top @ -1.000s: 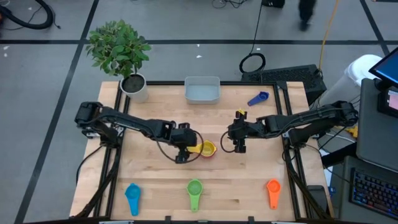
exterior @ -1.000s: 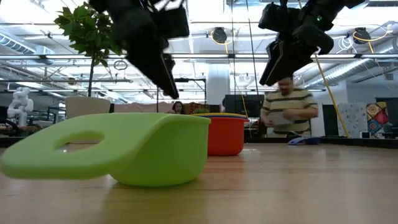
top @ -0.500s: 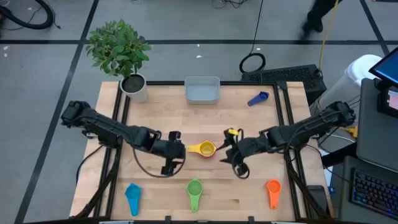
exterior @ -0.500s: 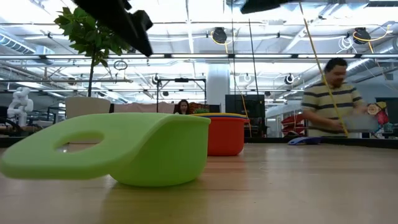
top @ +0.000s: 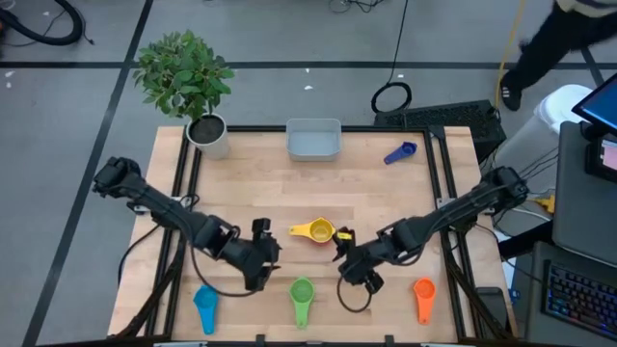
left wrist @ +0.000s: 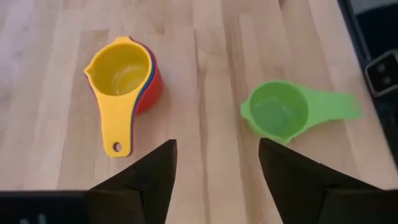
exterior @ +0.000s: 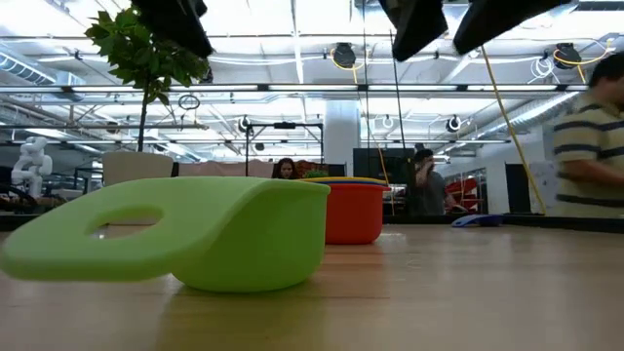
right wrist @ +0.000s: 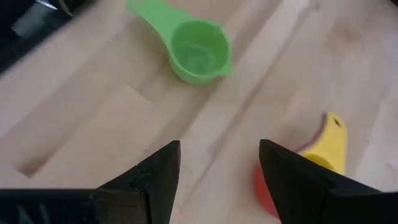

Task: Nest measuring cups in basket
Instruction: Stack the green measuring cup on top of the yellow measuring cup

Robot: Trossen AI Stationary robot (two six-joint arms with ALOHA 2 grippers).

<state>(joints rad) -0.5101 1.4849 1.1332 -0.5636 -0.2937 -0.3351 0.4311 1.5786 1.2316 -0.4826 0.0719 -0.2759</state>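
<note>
Light blue cup (top: 205, 301): near-left part of the table, handle pointing to the near edge, untouched.
Left gripper (top: 258, 253): hangs above bare wood between the light blue cup and the green cup, just left of the nested stack; its fingers (left wrist: 146, 180) stand apart in the left wrist view, moderately open, nothing between them, touching nothing.
Basket (top: 313, 140): far edge of the table, centre; no cup can be seen in it.
Nested stack (top: 319, 231): mid-table; a yellow cup sits on top with a red cup outermost, and dark blue rims show between them. It stands well apart from the basket.
Green cup (top: 302, 292): near edge, centre, upright, handle toward the near edge; it lies between the two grippers.
Right gripper (top: 353, 267): just right of the green cup and near side of the stack; fingers (right wrist: 292, 180) moderately apart, empty, clear of the table.
Orange cup (top: 422, 293): near-right part of the table, untouched.
Dark blue cup (top: 400, 152): far right, beside the basket.
Step in hand, as I judge it: fetching the next loose cup, likely the green one.
Doing it well: let one arm only come down on it; pinch the bowl's rim or the flat handle squarely; lift level; the other arm should keep off.
</note>
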